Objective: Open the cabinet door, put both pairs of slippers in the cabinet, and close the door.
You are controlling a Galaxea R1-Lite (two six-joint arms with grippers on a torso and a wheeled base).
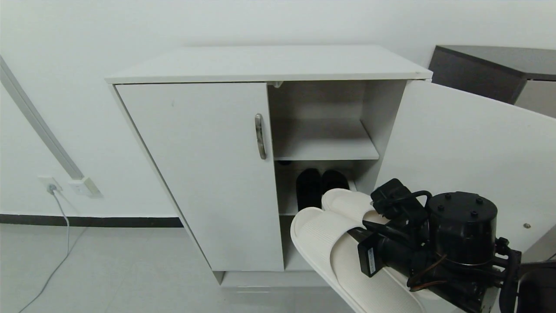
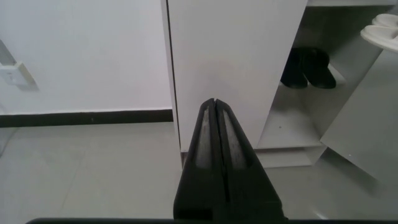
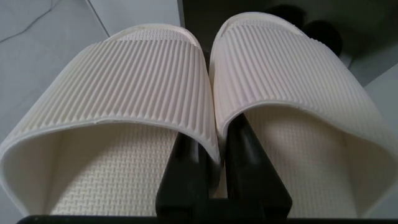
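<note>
Right gripper (image 3: 214,158) pinched the white slippers (image 3: 143,81) as a pair, one dark finger inside each shoe and the two adjoining strap edges clamped between them; this grip was legible in the right wrist view, whereas the head view showed the ribbed straps and soles with the wrist partly covering them. The pair was held in the air, toes toward the cabinet (image 1: 269,63), just outside its open right half. The black slippers (image 1: 320,187) stood side by side on the lower shelf inside, below the bare upper shelf (image 1: 323,143); the left wrist view added the bottom compartment under them. The right door (image 1: 460,148) was swung wide open beside the arm, while the left door (image 1: 200,169), with its metal handle (image 1: 259,136), was closed. Left gripper (image 2: 214,109), fingers pressed together and holding nothing, hung above the grey floor (image 2: 93,174) facing the closed left door. A wall socket (image 1: 84,187) with a cable (image 1: 65,234) lay to the cabinet's left.
</note>
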